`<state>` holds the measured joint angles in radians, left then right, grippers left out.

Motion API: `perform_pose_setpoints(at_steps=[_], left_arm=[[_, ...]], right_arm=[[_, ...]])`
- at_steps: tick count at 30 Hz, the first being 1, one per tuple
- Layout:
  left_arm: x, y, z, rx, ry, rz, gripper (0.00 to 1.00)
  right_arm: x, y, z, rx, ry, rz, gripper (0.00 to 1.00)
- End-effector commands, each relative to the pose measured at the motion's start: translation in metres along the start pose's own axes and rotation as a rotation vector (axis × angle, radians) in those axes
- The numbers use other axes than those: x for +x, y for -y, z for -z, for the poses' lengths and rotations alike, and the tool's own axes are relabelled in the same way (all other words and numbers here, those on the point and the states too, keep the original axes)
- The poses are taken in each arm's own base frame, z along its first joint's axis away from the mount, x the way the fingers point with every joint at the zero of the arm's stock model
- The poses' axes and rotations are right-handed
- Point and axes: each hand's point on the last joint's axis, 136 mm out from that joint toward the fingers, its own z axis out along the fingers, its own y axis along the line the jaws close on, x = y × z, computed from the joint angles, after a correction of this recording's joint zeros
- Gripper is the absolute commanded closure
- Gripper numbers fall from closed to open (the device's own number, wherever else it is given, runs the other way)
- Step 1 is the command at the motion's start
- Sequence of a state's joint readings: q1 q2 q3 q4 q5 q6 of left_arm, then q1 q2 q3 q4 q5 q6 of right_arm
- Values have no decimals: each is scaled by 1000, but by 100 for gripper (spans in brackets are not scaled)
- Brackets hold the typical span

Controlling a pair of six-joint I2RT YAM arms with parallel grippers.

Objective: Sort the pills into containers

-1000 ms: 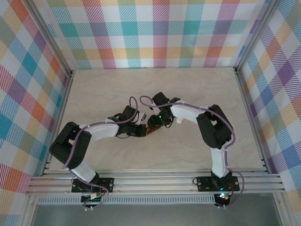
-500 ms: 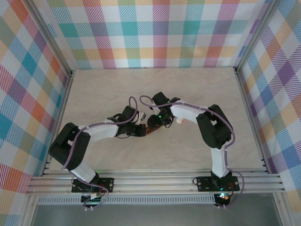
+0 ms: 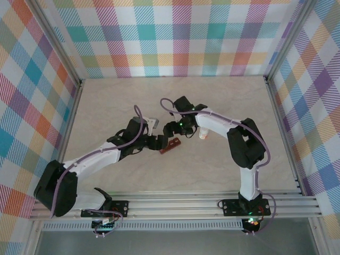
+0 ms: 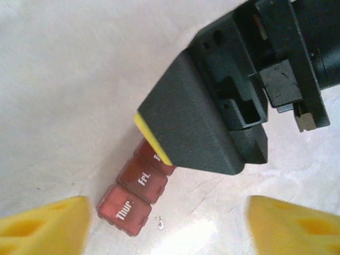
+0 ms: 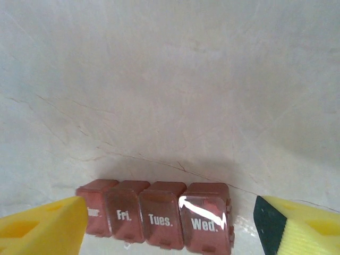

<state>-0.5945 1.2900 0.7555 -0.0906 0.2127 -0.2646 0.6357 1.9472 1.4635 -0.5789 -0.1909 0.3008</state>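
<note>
**Left claw**: raised over the desk, left of centre. Its yellow fingers are spread wide and grip nothing.

**Containers**: a red-brown strip of four square compartments lies flat on the desk at centre. It is just right of the left claw and on the near side of the right claw. All four lids are down. The labels read "Thur", "Fri.", "Tues." and "Wed." along the row.

**Right claw**: it hangs over the strip, its fingers set wide with one at each end of the row. The finger by "Wed." stands clear of the strip. The finger at the "Thur" end overlaps that compartment in the wrist view, and contact there cannot be confirmed.

**White bottle**: small, on the desk to the right of the strip and apart from it, close beside the right arm.
</note>
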Motion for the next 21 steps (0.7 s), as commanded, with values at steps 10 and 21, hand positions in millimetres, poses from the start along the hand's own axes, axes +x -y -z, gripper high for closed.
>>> perform_pose_setpoints(at_steps=[10, 21], left_arm=[[-91, -25, 84, -314, 334, -103, 0], [-157, -98, 157, -598, 575, -49, 0]], right_arm=[[-40, 34, 145, 116, 381, -58, 1], [-23, 138, 250, 457, 820, -205, 1]])
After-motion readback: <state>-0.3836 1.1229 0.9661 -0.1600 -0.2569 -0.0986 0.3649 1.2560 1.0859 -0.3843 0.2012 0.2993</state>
